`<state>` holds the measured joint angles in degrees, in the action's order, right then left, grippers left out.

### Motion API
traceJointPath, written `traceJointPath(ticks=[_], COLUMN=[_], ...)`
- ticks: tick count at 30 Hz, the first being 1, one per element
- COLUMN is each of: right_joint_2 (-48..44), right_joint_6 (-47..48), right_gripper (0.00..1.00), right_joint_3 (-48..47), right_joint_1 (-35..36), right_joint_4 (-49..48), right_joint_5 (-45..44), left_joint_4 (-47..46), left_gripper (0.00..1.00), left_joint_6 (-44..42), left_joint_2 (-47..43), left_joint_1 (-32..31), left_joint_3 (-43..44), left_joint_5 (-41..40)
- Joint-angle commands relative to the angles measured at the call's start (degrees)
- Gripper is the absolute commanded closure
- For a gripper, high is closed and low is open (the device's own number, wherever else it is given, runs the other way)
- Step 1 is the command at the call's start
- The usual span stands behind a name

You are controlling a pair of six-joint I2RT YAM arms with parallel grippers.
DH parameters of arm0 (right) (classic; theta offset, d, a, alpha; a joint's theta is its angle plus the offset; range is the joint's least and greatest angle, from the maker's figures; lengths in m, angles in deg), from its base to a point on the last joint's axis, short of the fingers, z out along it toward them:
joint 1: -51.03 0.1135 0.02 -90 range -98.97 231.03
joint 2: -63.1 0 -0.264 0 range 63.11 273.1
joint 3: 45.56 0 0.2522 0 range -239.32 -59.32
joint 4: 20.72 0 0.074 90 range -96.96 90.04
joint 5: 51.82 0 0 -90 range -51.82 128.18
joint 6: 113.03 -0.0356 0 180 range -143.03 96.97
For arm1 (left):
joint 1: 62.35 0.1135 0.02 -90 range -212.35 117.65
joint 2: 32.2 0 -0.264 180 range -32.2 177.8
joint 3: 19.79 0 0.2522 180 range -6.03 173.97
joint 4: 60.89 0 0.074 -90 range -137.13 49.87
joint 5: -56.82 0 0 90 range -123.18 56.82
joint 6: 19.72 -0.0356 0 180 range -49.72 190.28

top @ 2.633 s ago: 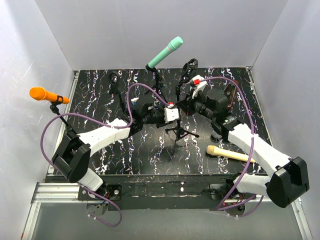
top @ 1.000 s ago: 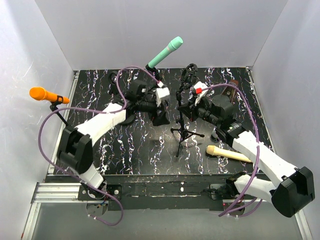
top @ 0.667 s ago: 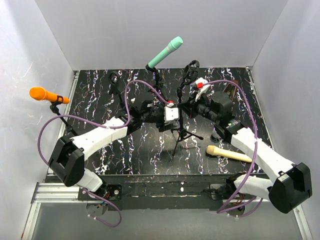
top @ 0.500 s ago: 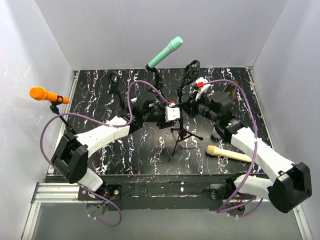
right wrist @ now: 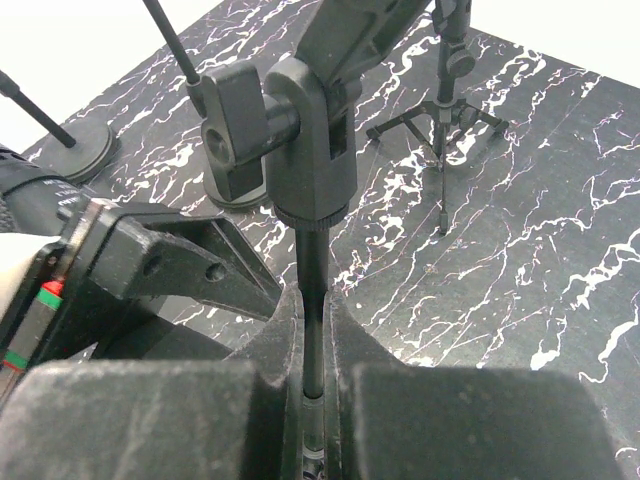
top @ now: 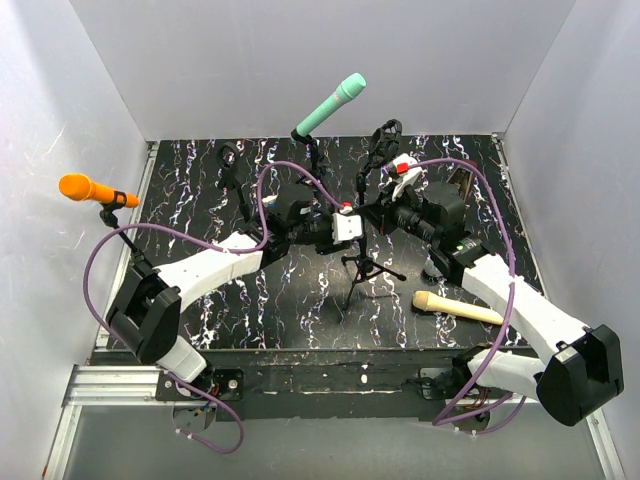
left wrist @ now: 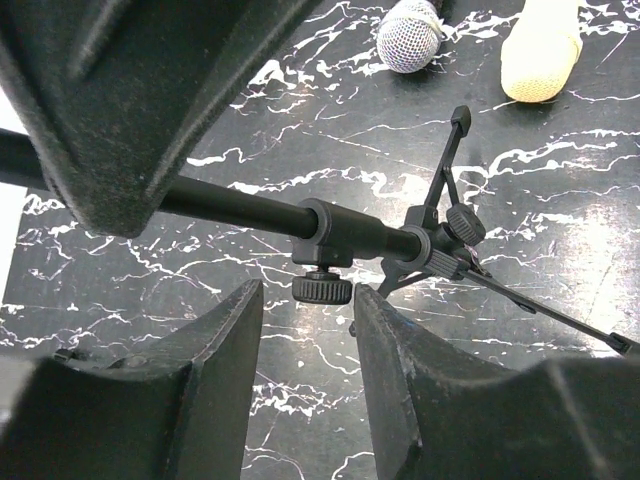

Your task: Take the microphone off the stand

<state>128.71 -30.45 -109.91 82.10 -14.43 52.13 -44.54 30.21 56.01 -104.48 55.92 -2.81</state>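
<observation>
Left fingers (left wrist: 170,400) closing, by stand pole (left wrist: 250,210).

left pincer (left wrist: 305,310) swung back to the tripod stand (left wrist: 250,210), narrowing around its pole.

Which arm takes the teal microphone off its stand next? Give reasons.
Probably left. The teal microphone stands nearer the left gripper, which is open; the right gripper is shut on the black tripod stand.
</observation>
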Motion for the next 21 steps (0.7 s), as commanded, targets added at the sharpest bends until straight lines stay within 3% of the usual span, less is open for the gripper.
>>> traceJointPath(ticks=[1, 9, 12, 21], right_joint_2=[0.8, 0.6, 0.2, -0.9], right_joint_6=[-0.8, -0.6, -0.2, 3.4], right_gripper=[0.99, 0.99, 0.99, 0.99], right_joint_3=[-0.9, -0.6, -0.7, -0.5], right_joint_1=[0.0, -0.3, -0.4, -0.6], right_joint_4=[1.9, 2.0, 2.2, 1.8], right_joint_5=[0.2, 0.2, 0.0, 4.1], left_joint_4=[-0.7, 1.3, 5.4, 23.1], left_gripper=[0.63, 1.00, 1.00, 1.00], left_joint_6=[0.6, 3.8, 8.9, 28.2], left_joint_2=[1.1, 2.1, 2.2, 14.7], left_joint_1=[-0.1, -0.2, 0.6, 12.7], left_joint_3=[1.3, 3.5, 6.9, 24.3], left_joint_5=[2.0, 1.8, 3.2, 28.8])
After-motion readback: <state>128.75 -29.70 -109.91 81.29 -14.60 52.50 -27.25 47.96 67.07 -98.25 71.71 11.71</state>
